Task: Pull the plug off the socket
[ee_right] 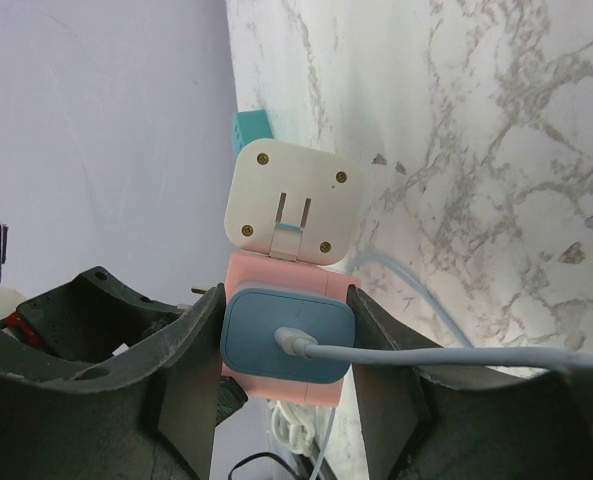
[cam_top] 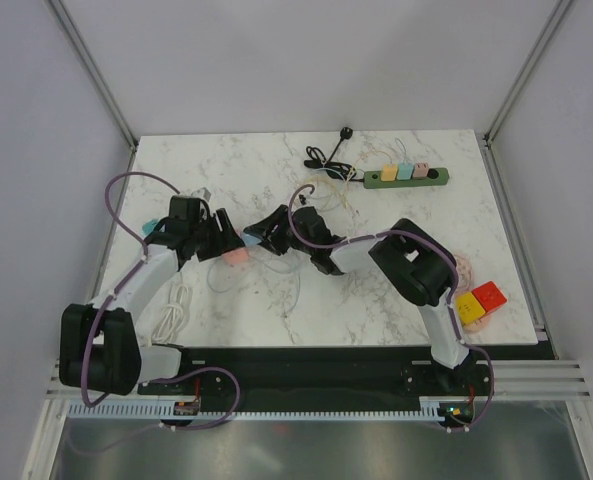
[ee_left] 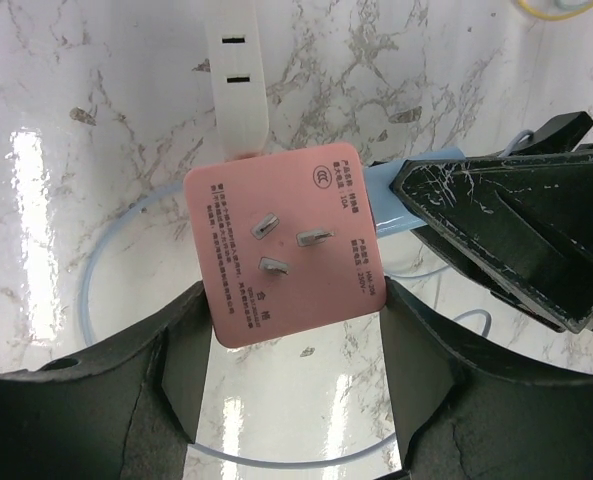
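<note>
— What is the left gripper [ee_left: 291, 312] doing?
— It is clamping the pink socket adapter [ee_left: 281, 245] between its fingers [ee_left: 181, 370], one on each side. The adapter's three metal prongs are facing the left wrist camera.
— And the plug?
— The blue plug [ee_right: 286, 340] is sitting in a side face of the pink adapter, not yet pulled out. Its pale blue cable [ee_right: 456, 355] is running off to the side.
— Is the right gripper [ee_right: 286, 325] holding it?
— Its fingers [ee_right: 191, 350] are pressing against both sides of the blue plug, so it is gripping it.
— Where is all this happening?
— Over the left-centre of the marble table [cam_top: 396, 290], with the two grippers facing each other and the adapter between them. A white adapter [ee_right: 291, 205] is on the table behind the pink one.
— Is the pink adapter resting on the table?
— No, it is held above it.
</note>
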`<state>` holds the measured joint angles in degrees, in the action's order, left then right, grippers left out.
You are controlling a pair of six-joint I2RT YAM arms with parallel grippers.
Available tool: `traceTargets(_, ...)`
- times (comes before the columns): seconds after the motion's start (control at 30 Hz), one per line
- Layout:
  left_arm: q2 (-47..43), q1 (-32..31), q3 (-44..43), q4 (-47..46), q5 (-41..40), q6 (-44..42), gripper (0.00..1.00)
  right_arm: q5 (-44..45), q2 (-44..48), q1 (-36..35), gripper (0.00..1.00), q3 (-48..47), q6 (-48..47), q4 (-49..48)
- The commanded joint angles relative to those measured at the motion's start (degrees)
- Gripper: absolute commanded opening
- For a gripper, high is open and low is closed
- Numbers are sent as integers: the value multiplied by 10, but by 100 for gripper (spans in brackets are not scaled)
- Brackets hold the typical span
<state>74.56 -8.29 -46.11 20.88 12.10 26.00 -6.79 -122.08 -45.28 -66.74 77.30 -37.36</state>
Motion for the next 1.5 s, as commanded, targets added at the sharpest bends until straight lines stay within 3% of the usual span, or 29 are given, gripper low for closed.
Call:
traceTargets(0.0, -68, 6, 5, -28, -91, 14, 2, 43, 12, 26, 0, 28, 25, -32)
traceTargets(0.37, -77, 5, 3, 2, -172, 21, 2, 88, 43, 38, 0, 96, 85, -96)
traceTargets(0.67, -76, 1, 1, 6, -183, 8, 2, 115, 79, 62, 0, 108, 65, -28)
traceTargets(0.9, -91, 0, 3, 14, -214, 12, 2, 127, 107, 102, 0, 168, 73, -34)
traceTargets(1.03, -90, -1, 1, 14, -220, 13, 2, 166, 145, 89, 0, 137, -13, 48)
traceTargets(1.07, -87, -1, 1, 14, -219, 13, 2, 185, 155, 77, 0, 127, -59, 66)
traceTargets(1.2, -83, -4, -1, 13, -208, 16, 2, 232, 164, 20, 0, 87, -93, 92)
traceTargets(1.47, -103, -5, 4, -32, -81, -38, 2, 165, 132, 41, 0, 93, -80, 49)
